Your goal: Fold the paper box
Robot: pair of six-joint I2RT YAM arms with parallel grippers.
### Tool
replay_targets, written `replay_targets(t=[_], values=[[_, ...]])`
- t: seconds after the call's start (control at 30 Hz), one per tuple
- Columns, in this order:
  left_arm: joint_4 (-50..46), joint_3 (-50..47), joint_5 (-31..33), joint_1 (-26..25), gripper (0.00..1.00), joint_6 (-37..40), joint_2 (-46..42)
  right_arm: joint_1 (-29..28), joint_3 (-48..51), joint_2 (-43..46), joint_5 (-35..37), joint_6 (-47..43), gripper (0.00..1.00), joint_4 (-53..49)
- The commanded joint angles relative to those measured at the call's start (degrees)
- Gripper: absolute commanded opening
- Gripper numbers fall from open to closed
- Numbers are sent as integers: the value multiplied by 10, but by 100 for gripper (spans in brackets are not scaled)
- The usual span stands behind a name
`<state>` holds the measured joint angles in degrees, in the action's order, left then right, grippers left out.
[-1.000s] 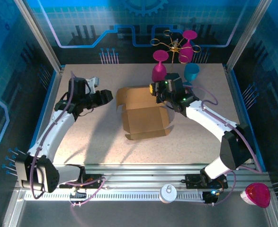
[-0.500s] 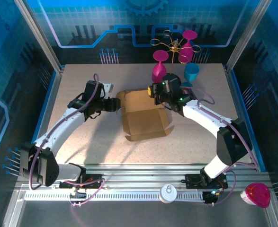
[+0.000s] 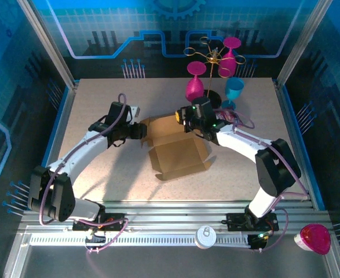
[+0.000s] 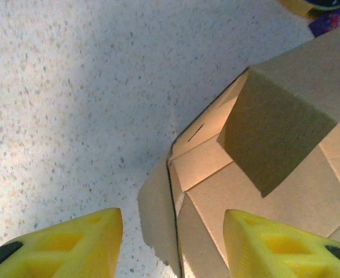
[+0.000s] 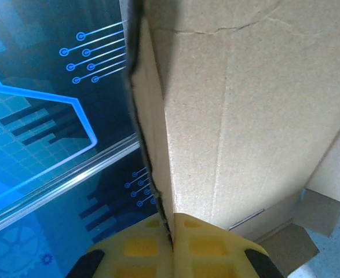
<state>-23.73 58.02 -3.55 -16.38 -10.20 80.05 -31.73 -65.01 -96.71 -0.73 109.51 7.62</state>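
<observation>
Paper box (image 3: 178, 152) lying mid-counter (image 3: 227, 180), half-formed, rear flap standing up. Right tool (image 3: 185, 116) sitting at that flap; right wrist view showing its fingers (image 5: 207, 243) pinching cardboard edge tight. Left tool (image 3: 142, 132) sitting just beside box's left corner; left wrist view showing its fingers (image 4: 71, 243) half open, gripping nothing.

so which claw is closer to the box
Right. The right claw is shut on the far flap of the box; the left claw is open at its left corner, not gripping.

A robot lab cell: circuit-print walls (image 3: 129, 35), aluminium frame (image 3: 48, 43).
</observation>
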Motion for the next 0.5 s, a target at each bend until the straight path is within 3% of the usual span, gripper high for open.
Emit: replay_targets(t=[0.0,0.27,0.47], values=[[14,-16,8,-5,50,-18,5,-9,17,-12,-11,-13,0,44],[28,-38,-24,-5,49,-30,-1,-11,39,-21,-21,-23,0,97],[32,-36,-17,-5,40,-46,21,-10,47,-24,-23,-27,0,129]])
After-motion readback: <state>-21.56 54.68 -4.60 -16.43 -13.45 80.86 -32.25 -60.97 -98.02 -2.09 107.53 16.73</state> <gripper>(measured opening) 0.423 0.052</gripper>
